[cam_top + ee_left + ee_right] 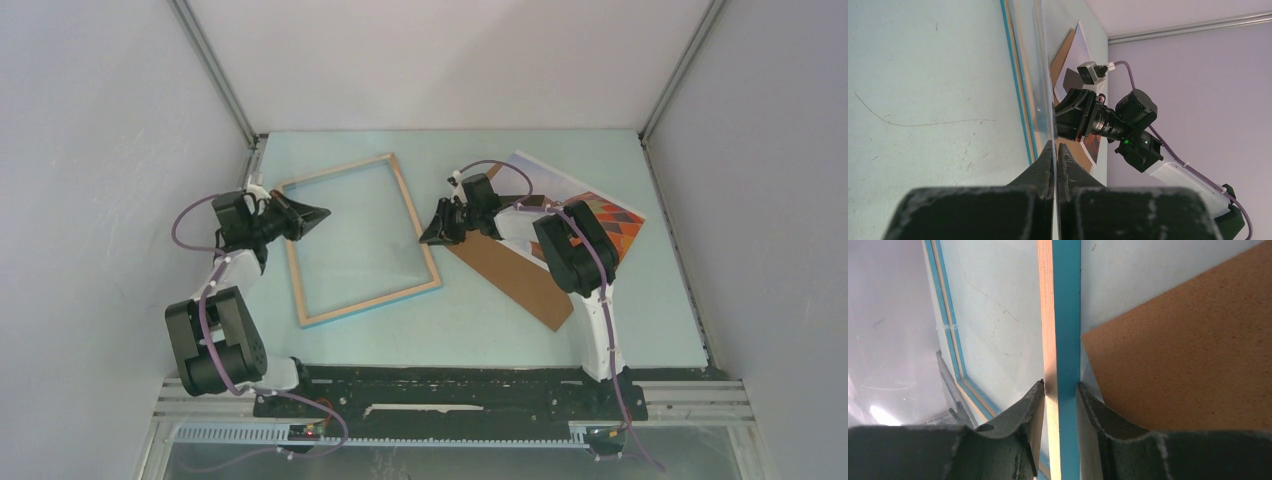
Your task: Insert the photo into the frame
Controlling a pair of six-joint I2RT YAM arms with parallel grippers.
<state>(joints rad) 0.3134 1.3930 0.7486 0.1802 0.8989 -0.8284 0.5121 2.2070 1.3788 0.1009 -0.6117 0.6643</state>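
Note:
The frame [370, 301] lies on the table's left half, wood side up, with its teal edge showing. My right gripper [428, 238] is closed around the frame's right rail; in the right wrist view the fingers [1033, 410] press the wood-and-teal rail [1060, 330] from both sides. My left gripper [322, 212] is over the frame's upper left. It is shut on the edge of a thin clear pane [1048, 90], seen edge on. The photo [610, 215] lies at the right, face up, showing a white border and orange-dark print. It is partly on top of the brown backing board [510, 270] and under my right arm.
The brown backing board also shows beside the rail in the right wrist view [1188, 355]. Grey enclosure walls stand close on the left, right and back. The arm bases and a black rail line the near edge.

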